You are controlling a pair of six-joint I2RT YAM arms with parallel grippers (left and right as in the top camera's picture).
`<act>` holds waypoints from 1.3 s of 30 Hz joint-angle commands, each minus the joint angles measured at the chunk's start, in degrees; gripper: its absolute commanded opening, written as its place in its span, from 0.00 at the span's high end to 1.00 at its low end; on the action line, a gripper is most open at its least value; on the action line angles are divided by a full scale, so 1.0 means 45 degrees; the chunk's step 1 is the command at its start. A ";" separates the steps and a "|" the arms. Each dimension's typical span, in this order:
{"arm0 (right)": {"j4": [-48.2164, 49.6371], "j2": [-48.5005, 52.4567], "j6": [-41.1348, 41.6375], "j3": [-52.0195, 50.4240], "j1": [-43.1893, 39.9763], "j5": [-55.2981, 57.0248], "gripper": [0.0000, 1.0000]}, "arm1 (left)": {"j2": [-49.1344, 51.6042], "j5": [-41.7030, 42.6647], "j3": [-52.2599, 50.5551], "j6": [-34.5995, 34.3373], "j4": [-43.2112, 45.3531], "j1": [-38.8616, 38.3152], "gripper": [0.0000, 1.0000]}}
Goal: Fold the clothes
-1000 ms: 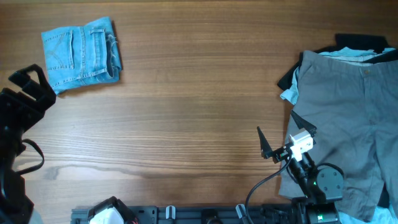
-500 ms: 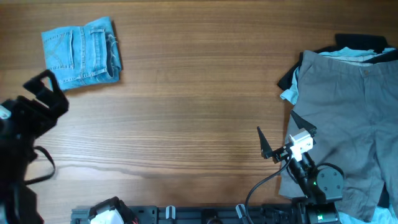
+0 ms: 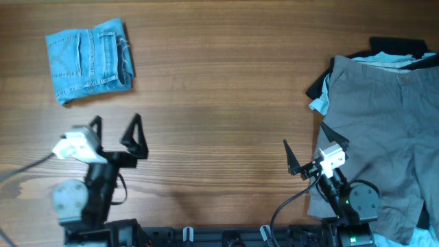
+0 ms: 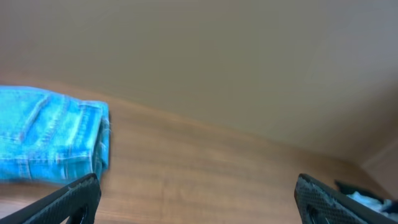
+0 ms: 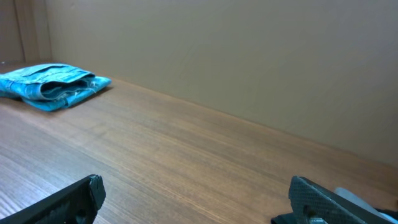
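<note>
The light-blue denim jeans [image 3: 88,60] lie folded into a small stack at the table's far left; they also show in the left wrist view [image 4: 50,134] and the right wrist view [image 5: 53,85]. Grey buttoned trousers [image 3: 384,130] lie spread at the right, over dark garments [image 3: 394,45] and a pale blue piece [image 3: 319,104]. My left gripper [image 3: 115,128] is open and empty near the front left, below the jeans. My right gripper [image 3: 310,151] is open and empty at the grey trousers' left edge.
The wooden table [image 3: 219,103] stretches between the two piles. A dark rail [image 3: 226,235] runs along the front edge. A plain beige wall [image 5: 249,56] stands behind the table.
My left arm has swung from the far left edge rightward and toward the front, its open gripper now pointing at the table's back. The right arm and the clothes have not moved.
</note>
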 commanded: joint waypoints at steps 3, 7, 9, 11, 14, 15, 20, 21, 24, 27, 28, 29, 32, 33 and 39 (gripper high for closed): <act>0.0058 -0.0121 -0.0087 -0.0010 -0.0053 0.0049 0.00 | -0.3274 0.0573 -0.3453 0.0155 0.1423 -0.0078 0.00; 0.0058 -0.0121 -0.0087 -0.0010 -0.0053 0.0049 0.00 | -0.3279 0.0539 -0.4605 0.0112 0.2404 -0.0117 0.00; 0.0058 -0.0121 -0.0087 -0.0010 -0.0053 0.0049 0.00 | -0.3279 0.0529 -0.5192 0.0117 0.2414 -0.0223 0.00; 0.0058 -0.0121 -0.0087 -0.0010 -0.0053 0.0049 0.00 | -0.3279 0.0398 -0.5183 0.0175 0.2055 -0.0350 0.00; 0.0058 -0.0121 -0.0087 -0.0010 -0.0053 0.0049 0.00 | -0.3279 0.0345 -0.5183 0.0160 0.2069 -0.0355 0.00; 0.0058 -0.0121 -0.0087 -0.0010 -0.0053 0.0049 0.00 | -0.3264 0.0350 -0.5183 0.0160 0.2064 -0.0355 0.00; 0.0058 -0.0121 -0.0083 -0.0010 -0.0053 0.0049 0.00 | -0.3254 0.0345 -0.5183 0.0160 0.2064 -0.0355 0.00; 0.0058 -0.0121 -0.0083 -0.0010 -0.0053 0.0049 0.00 | -0.3254 0.0345 -0.5183 0.0160 0.2064 -0.0355 0.00; 0.0058 -0.0121 -0.0087 -0.0010 -0.0053 0.0049 0.00 | -0.3249 0.0345 -0.5183 0.0160 0.2064 -0.0355 0.00; 0.0058 -0.0121 -0.0087 -0.0010 -0.0053 0.0049 0.00 | -0.3249 0.0345 -0.5183 0.0160 0.2064 -0.0355 0.00; 0.0058 -0.0121 -0.0083 -0.0010 -0.0053 0.0049 0.00 | -0.3249 0.0350 -0.5183 0.0160 0.2064 -0.0355 0.00; 0.0058 -0.0121 -0.0087 -0.0010 -0.0053 0.0049 0.00 | -0.3249 0.0345 -0.5183 0.0160 0.2064 -0.0355 0.00; 0.0058 -0.0121 -0.0087 -0.0010 -0.0053 0.0049 0.00 | -0.3249 0.0350 -0.5183 0.0160 0.2064 -0.0355 0.00; 0.0058 -0.0121 -0.0083 -0.0010 -0.0053 0.0049 0.00 | -0.3249 0.0350 -0.5183 0.0160 0.2064 -0.0355 0.00; 0.0058 -0.0121 -0.0083 -0.0010 -0.0053 0.0049 0.00 | -0.3249 0.0345 -0.5183 0.0160 0.2064 -0.0355 0.00</act>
